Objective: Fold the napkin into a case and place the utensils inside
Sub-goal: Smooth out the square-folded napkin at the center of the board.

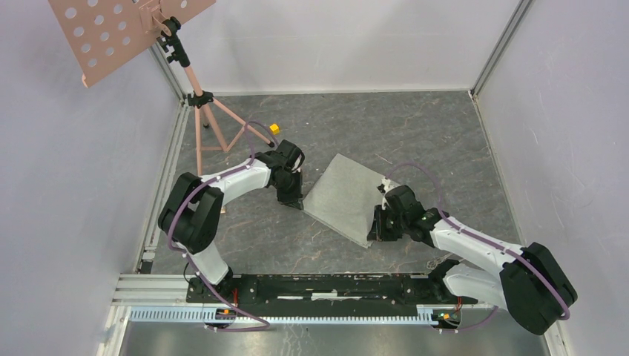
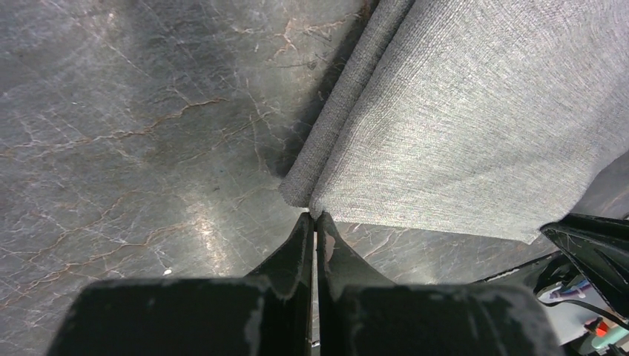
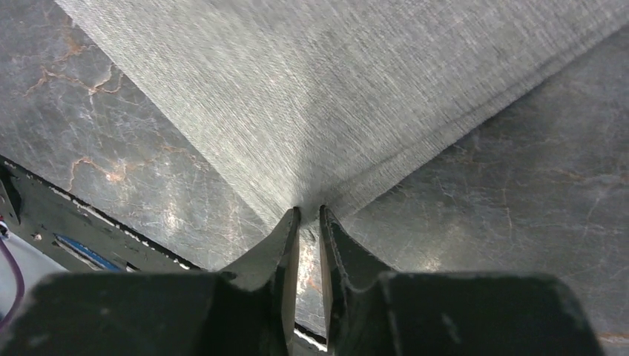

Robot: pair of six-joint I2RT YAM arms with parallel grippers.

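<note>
Napkin (image 1: 343, 194): lies on the dark marbled table (image 1: 438, 133), folded into a flat four-sided panel. It sits askew between the two grippers. The left wrist view shows two layers along one edge, the upper set slightly off the lower.

Left gripper (image 1: 293, 200): at the napkin's left corner. The jaws are pressed together with no real gap. The cloth corner meets the fingertips (image 2: 300, 237) and is pinched there.

Right gripper (image 1: 375, 231): at the napkin's near right corner. The jaws are almost closed, with only a thin slit between them. The cloth corner runs into that slit and lies loose there, and the cloth fans out from the tips.

Yellow cube (image 1: 274, 128): on the table beyond the napkin's left corner, well apart from it.

Pink tripod stand (image 1: 199, 111) with a perforated plate: farther left of the napkin than the cube, not touching the napkin.
</note>
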